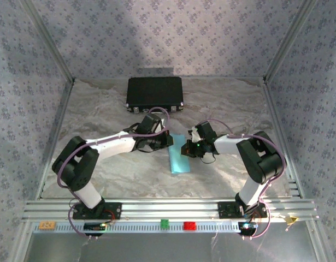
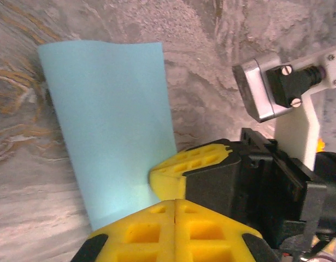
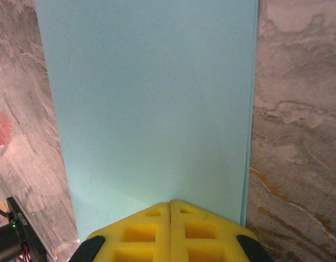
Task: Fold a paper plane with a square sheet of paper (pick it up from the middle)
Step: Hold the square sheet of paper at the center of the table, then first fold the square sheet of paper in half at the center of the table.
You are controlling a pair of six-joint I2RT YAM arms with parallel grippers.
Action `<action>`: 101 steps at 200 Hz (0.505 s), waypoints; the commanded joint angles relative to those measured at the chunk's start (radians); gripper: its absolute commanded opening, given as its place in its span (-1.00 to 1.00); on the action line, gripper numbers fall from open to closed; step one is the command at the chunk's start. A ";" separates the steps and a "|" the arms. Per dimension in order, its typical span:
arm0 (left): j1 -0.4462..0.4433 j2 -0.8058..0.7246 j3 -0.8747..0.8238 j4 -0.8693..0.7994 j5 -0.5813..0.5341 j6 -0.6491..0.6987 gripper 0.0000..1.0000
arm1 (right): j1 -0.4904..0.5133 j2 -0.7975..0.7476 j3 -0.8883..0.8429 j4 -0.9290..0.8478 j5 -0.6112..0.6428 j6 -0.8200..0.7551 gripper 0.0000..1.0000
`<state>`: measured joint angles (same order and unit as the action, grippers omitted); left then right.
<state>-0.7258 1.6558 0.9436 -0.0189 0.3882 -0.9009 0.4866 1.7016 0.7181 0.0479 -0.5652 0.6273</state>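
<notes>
The light-blue sheet of paper (image 1: 178,158) lies flat on the marble table as a folded rectangle, a doubled edge showing along its right side (image 3: 157,98). My left gripper (image 1: 166,139) is shut, its yellow tip (image 2: 175,201) over the sheet's left edge, toward the far end. My right gripper (image 1: 185,148) is shut too, its tip (image 3: 171,203) resting at the right edge of the paper, about midway along. The right gripper's yellow fingers (image 2: 195,164) sit just beside the left tip, touching the sheet's edge. I cannot tell whether either pinches the paper.
A black rectangular case (image 1: 154,93) lies at the back of the table. On the front rail sit a small red block (image 1: 189,225), a green block (image 1: 164,223) and an orange tag (image 1: 46,225). Patterned walls enclose the table.
</notes>
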 commanded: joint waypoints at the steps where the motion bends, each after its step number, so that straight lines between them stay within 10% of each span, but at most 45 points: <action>1: 0.002 0.049 -0.011 0.151 0.144 -0.047 -1.00 | -0.011 0.014 -0.036 -0.124 0.094 -0.009 -1.00; 101: 0.003 0.178 -0.025 0.159 0.166 -0.026 -1.00 | -0.008 0.020 -0.057 -0.085 0.098 0.026 -1.00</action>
<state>-0.7219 1.8080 0.9264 0.1471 0.5400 -0.9520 0.4858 1.6958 0.7055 0.0639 -0.5613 0.6392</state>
